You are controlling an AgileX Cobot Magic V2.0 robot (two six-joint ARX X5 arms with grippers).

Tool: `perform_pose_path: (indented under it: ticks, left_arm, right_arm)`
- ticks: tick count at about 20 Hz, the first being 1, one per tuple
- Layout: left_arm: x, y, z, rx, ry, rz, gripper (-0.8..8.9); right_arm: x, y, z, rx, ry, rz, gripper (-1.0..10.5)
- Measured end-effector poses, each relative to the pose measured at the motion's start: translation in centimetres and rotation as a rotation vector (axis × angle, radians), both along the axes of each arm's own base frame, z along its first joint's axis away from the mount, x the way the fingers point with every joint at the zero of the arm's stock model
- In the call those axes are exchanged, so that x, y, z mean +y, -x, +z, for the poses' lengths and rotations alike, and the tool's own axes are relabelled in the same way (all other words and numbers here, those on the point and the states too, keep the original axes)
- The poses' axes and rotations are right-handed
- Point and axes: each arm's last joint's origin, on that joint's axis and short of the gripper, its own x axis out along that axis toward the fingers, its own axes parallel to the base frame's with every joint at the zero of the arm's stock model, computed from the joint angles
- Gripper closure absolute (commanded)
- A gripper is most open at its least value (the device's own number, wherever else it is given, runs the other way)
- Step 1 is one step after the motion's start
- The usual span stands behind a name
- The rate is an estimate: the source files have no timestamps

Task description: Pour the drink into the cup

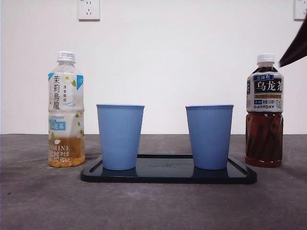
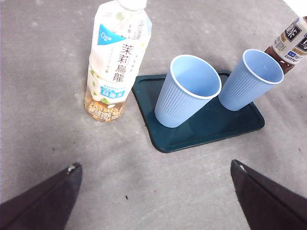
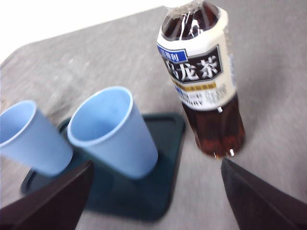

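Note:
Two empty blue ribbed cups stand on a dark tray (image 1: 168,176): one on its left (image 1: 120,136), one on its right (image 1: 209,136). A pale jasmine tea bottle (image 1: 65,110) with little liquid stands left of the tray. A dark oolong tea bottle (image 1: 264,111), capped, stands right of it. My right gripper (image 3: 156,201) is open, above and near the oolong bottle (image 3: 204,81); its tip shows at the top right of the front view (image 1: 295,48). My left gripper (image 2: 153,196) is open, held above the table short of the jasmine bottle (image 2: 115,62).
The table top (image 1: 153,206) is grey and mottled. A white wall with two sockets (image 1: 88,8) stands behind. The tray also shows in the left wrist view (image 2: 201,132) and in the right wrist view (image 3: 163,143).

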Motion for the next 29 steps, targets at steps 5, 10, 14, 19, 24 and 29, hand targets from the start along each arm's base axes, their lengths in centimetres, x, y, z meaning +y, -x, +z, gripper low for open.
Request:
perform_pose_path:
  ticks: [5, 10, 14, 19, 24, 29]
  left_arm:
    - [0.0, 0.0, 0.0, 0.001, 0.0, 0.0, 3.16]
    - [0.0, 0.0, 0.0, 0.003, 0.0, 0.0, 3.16]
    - [0.0, 0.0, 0.0, 0.004, 0.0, 0.0, 3.16]
    - [0.0, 0.0, 0.0, 0.003, 0.0, 0.0, 3.16]
    - [0.0, 0.0, 0.0, 0.003, 0.0, 0.0, 3.16]
    - [0.0, 0.0, 0.0, 0.003, 0.0, 0.0, 3.16]
  right_arm:
    - [1.4, -2.3, -2.2, -0.022, 0.048, -0.053, 5.2]
    - [1.9, -4.8, -3.5, -0.073, 0.114, -0.084, 5.2]
    - [2.1, -6.5, -5.0, -0.09, 0.139, -0.092, 5.2]
    - [2.0, -8.1, -6.3, -0.133, 0.14, -0.131, 5.2]
    - [1.9, -9.2, -7.4, -0.177, 0.128, -0.152, 5.2]
    - [1.9, -10.0, -8.5, -0.197, 0.128, -0.16, 5.2]
